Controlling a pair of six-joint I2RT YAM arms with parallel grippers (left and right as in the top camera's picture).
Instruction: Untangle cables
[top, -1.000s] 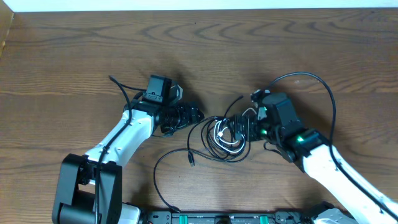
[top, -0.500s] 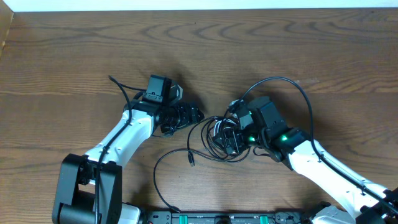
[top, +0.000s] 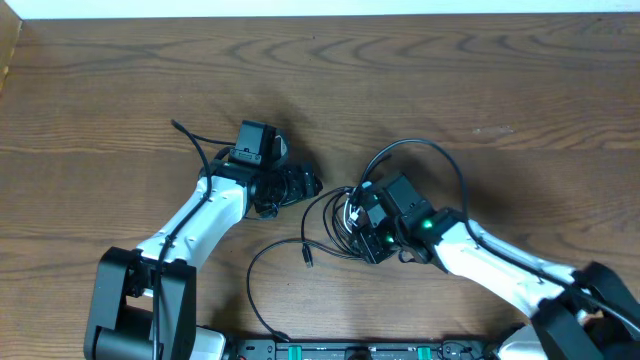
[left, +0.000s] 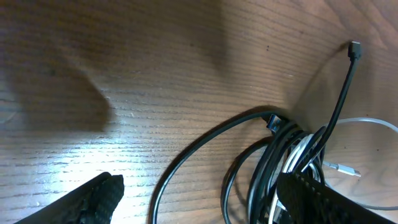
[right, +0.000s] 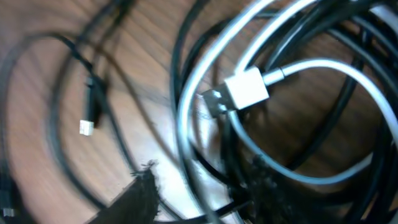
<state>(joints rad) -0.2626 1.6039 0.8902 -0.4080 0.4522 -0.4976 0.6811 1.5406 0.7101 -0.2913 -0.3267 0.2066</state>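
While my left hand (left: 198, 186) gapes open, black cables (top: 335, 215) coil around a white strand (right: 247, 88); whether my right hand (top: 360, 228) grips, I cannot tell.

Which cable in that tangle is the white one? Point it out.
The white cable, ending in a square white plug, loops through the middle of the bundle. The rest are black cables.
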